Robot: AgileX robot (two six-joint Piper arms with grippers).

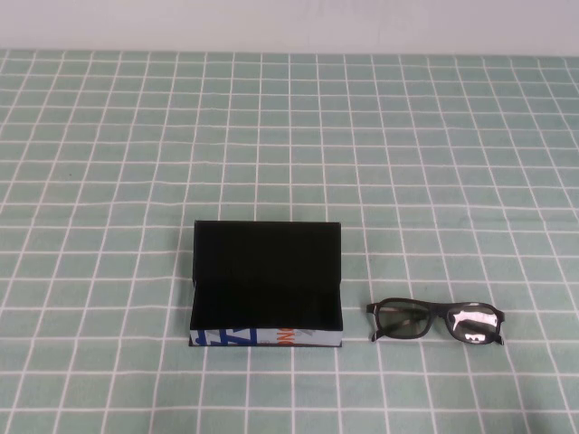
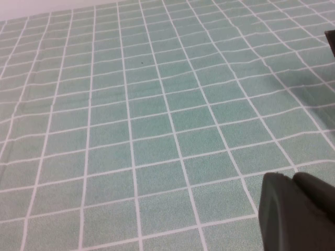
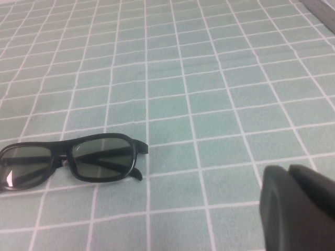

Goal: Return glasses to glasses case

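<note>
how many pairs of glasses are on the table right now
1. The glasses lie folded on the checked cloth, to the right of the open glasses case and apart from it. Neither end effector touches them: left end effector and right end effector sit off near the table's edge.

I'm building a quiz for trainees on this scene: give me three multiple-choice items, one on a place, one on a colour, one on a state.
1. Where do the glasses lie?
A. inside the case
B. on the cloth, right of the case
C. on the lid

2. What colour is the case inside?
A. black
B. red
C. white

3. How is the case?
A. shut
B. lid open
C. upside down

Key: 1 B, the glasses rest on the checked cloth beside the case; 2 A, its interior is black; 3 B, the lid stands raised. Neither gripper, left or right, holds anything.
</note>
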